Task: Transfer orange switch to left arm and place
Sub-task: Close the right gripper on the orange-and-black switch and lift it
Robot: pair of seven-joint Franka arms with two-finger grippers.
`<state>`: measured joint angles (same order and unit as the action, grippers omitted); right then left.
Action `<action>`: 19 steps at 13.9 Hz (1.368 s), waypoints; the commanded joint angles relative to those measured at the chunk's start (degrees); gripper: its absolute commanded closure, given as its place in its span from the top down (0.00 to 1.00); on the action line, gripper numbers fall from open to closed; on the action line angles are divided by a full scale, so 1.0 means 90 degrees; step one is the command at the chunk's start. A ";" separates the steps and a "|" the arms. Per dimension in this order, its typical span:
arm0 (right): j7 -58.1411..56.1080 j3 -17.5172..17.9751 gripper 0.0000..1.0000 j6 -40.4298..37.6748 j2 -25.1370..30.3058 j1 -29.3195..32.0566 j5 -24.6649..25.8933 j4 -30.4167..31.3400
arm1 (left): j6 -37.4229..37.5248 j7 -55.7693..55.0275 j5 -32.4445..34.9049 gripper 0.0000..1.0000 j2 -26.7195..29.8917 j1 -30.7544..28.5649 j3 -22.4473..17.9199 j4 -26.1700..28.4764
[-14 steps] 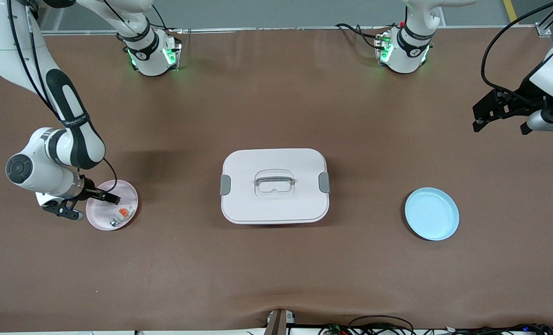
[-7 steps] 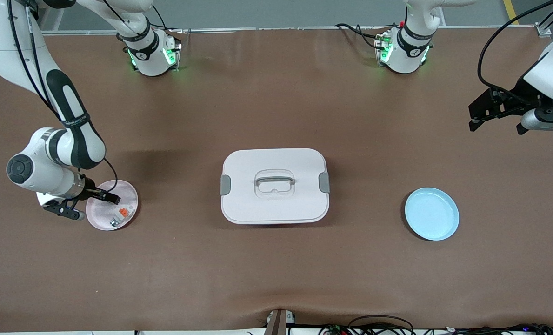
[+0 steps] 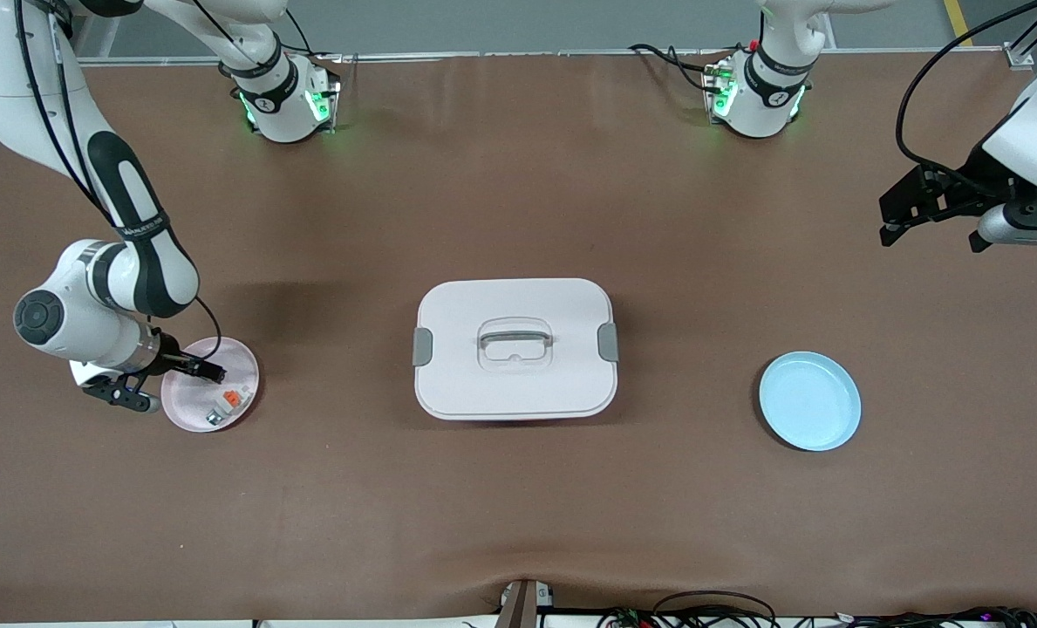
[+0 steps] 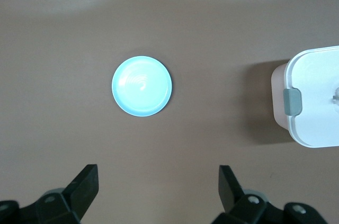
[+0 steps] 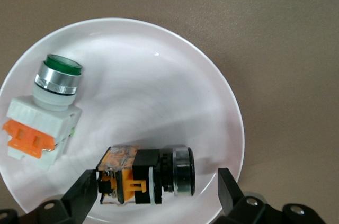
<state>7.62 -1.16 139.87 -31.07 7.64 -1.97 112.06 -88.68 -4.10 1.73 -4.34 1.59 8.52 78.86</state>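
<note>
The orange switch (image 5: pixel 145 176), a small black cylinder with an orange middle, lies on its side in the pale pink plate (image 5: pixel 148 91). My right gripper (image 5: pixel 156 189) is open and low over that plate (image 3: pixel 188 412), with one finger at each end of the switch. In the front view my right gripper (image 3: pixel 209 372) covers the switch. The white box (image 3: pixel 515 347) with grey latches stands at the table's middle. My left gripper (image 3: pixel 895 232) is open and empty, up in the air over the table at the left arm's end; it shows the same in its own view (image 4: pixel 159 184).
A whitish-grey part with an orange cap and green button (image 5: pixel 45 115) lies in the same pink plate (image 3: pixel 228 401). A light blue plate (image 3: pixel 809 400) sits empty between the box and the left arm's end; it also shows in the left wrist view (image 4: pixel 142 86), as does the box (image 4: pixel 318 97).
My left gripper has moved a little toward the table's middle, then stopped. My right gripper has stayed over the pink plate, almost still.
</note>
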 commanded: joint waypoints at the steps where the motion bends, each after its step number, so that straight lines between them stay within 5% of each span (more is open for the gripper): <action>1: -0.0026 0.0041 1.00 0.0074 -0.0034 0.0040 -0.0064 0.0000 | 0.0039 0.0016 0.0032 1.00 0.0062 -0.0011 0.0001 -0.0003; 9: -0.0007 0.0050 0.95 0.0036 -0.0082 0.0040 -0.0064 0.0000 | 0.0039 0.0026 0.0032 1.00 0.0062 -0.0001 0.0010 -0.0003; 11: -0.0006 0.0050 0.67 -0.0004 -0.0082 0.0040 -0.0064 0.0000 | 0.0039 0.0026 0.0032 1.00 0.0062 -0.0001 0.0010 -0.0003; 14: -0.0016 0.0050 0.06 -0.0023 -0.0063 0.0040 -0.0064 0.0000 | 0.0039 0.0026 0.0032 1.00 0.0062 -0.0001 0.0001 -0.0003; 15: -0.0007 0.0050 0.00 -0.0033 -0.0063 0.0040 -0.0074 0.0000 | 0.0039 0.0026 0.0032 1.00 0.0062 -0.0001 0.0001 -0.0003; 19: 0.0013 0.0089 0.00 -0.0265 -0.0005 0.0011 -0.0093 -0.0029 | 0.0039 0.0026 0.0032 1.00 0.0062 -0.0001 0.0001 -0.0003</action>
<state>7.62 -1.08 139.56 -31.80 7.62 -2.03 111.98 -88.68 -4.10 1.73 -4.34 1.57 8.52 78.86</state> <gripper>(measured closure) 0.273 0.000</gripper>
